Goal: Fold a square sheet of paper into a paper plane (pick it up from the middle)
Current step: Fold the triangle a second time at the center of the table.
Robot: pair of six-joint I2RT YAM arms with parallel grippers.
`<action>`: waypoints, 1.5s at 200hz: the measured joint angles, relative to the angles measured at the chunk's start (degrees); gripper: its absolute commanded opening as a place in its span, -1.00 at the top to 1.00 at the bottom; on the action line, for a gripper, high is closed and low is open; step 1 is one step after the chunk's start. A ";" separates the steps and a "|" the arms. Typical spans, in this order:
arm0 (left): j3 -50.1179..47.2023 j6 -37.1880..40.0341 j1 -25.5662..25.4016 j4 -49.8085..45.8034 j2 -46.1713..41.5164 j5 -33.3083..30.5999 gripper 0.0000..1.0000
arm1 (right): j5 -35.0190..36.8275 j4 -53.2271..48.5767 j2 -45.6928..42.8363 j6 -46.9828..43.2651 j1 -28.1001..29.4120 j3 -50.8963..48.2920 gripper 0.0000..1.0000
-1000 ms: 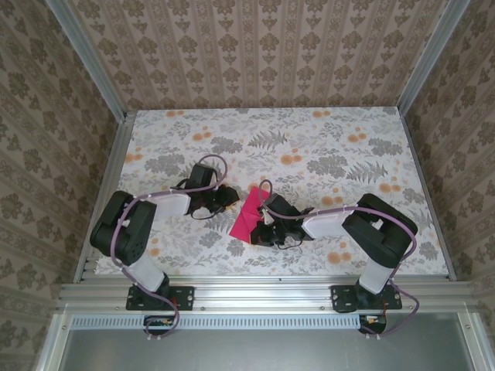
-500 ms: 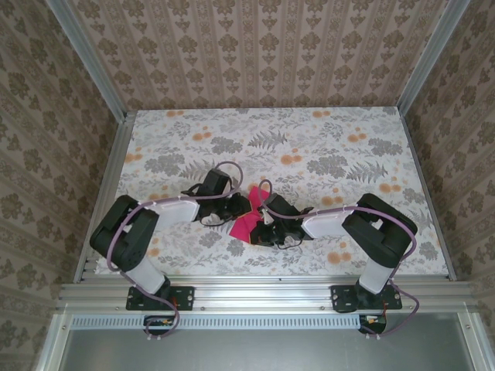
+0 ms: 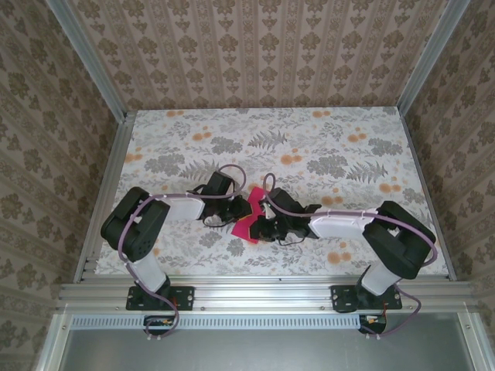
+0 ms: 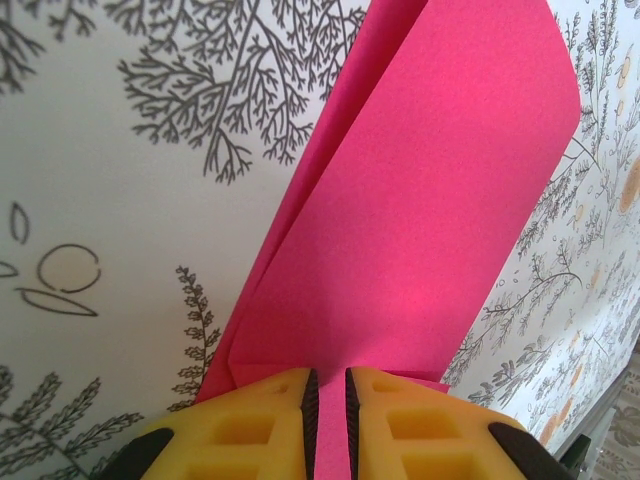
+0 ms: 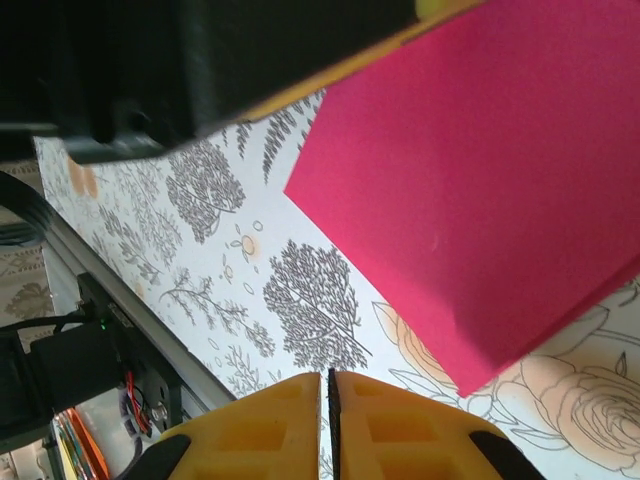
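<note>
**Sheet of paper** [image 3: 244, 226] [image 4: 420, 200] [image 5: 500, 180]: magenta-pink, folded into overlapping flaps with one long crease. It sits at the front middle of the surface [image 3: 325, 139], between the two arms.

**Left gripper** [image 3: 240, 210] [image 4: 328, 385]: jaws slightly open over the sheet. Pink shows in the thin slot between the yellow fingers [image 4: 260, 420].

**Right gripper** [image 3: 261, 224] [image 5: 327, 385]: jaws drawn almost together, with nothing between them. A corner of the sheet lies ahead of the tips, apart from them.

**Surface**: covered with a cloth printed with grey ferns and orange flowers.
</note>
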 measured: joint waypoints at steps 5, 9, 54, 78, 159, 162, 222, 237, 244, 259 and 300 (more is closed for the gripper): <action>0.00 0.00 0.00 0.00 0.02 0.00 0.63 | 0.11 -0.17 0.24 -0.02 0.00 0.50 0.79; 0.00 0.00 0.00 0.00 0.00 0.00 0.63 | 0.33 -0.37 0.57 -0.04 0.00 1.03 0.79; 0.00 0.00 0.00 0.00 0.00 0.00 0.62 | 1.22 -0.42 6.71 0.35 -0.55 5.11 0.81; 0.00 0.02 0.00 0.00 0.00 0.00 0.62 | 1.20 -0.57 8.48 0.39 -1.38 5.42 0.81; 0.00 0.02 0.00 -0.02 0.00 -0.02 0.62 | 0.50 -1.01 13.77 0.35 -2.93 8.39 0.81; 0.00 0.02 0.00 -0.02 0.00 -0.07 0.62 | 0.46 -0.96 13.77 0.35 -3.02 8.39 0.81; 0.00 0.02 0.00 -0.09 0.00 -0.39 0.63 | -1.05 3.28 12.83 0.37 -3.28 5.25 0.79; 0.00 0.02 0.00 -0.09 0.00 -0.39 0.63 | -1.62 3.28 12.11 0.35 -3.28 4.37 0.78; 0.00 0.02 0.00 -0.09 0.00 -0.39 0.63 | -1.99 3.10 11.72 0.35 -3.26 3.89 0.78; 0.00 0.02 0.00 -0.11 0.00 -0.39 0.63 | -2.54 2.54 11.04 0.31 -3.26 3.23 0.78; 0.00 0.02 0.00 -0.11 0.00 -0.39 0.63 | -3.58 1.64 9.70 0.24 -2.97 1.66 0.78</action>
